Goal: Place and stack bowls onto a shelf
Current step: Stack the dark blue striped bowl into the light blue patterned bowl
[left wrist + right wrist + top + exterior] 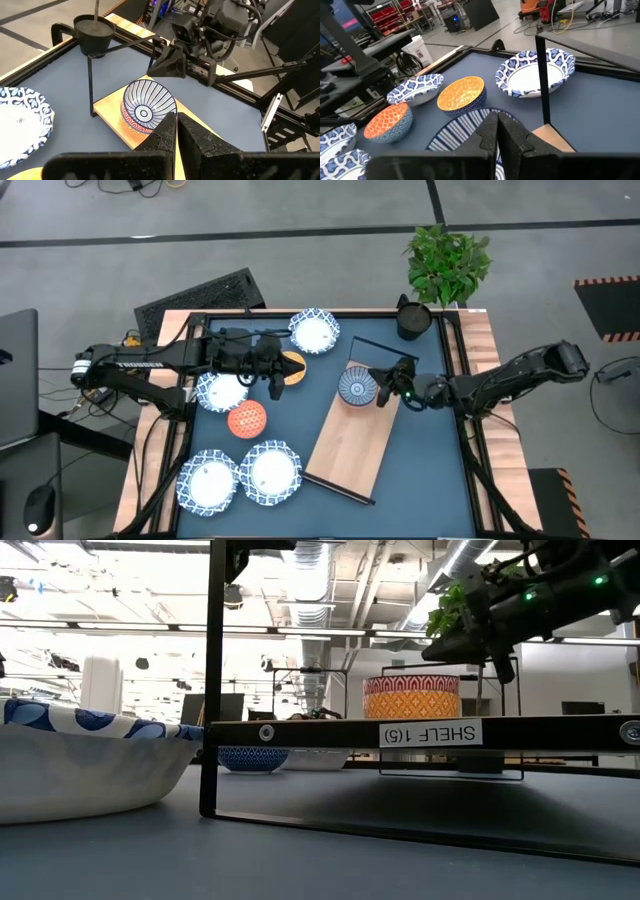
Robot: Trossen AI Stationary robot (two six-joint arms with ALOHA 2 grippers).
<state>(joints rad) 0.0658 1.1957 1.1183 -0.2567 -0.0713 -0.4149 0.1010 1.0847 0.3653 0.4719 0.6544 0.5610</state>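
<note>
Round striped bowl on flat light-wood shelf; right gripper clenched at its rim, grasping nothing.

Right tool hovers close to striped bowl on shelf.

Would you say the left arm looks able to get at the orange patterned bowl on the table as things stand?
Probably yes. The orange patterned bowl sits uncovered on the table just beside the left pincer, with nothing over it. That pincer is shut and empty, so it would have to open first.
</note>
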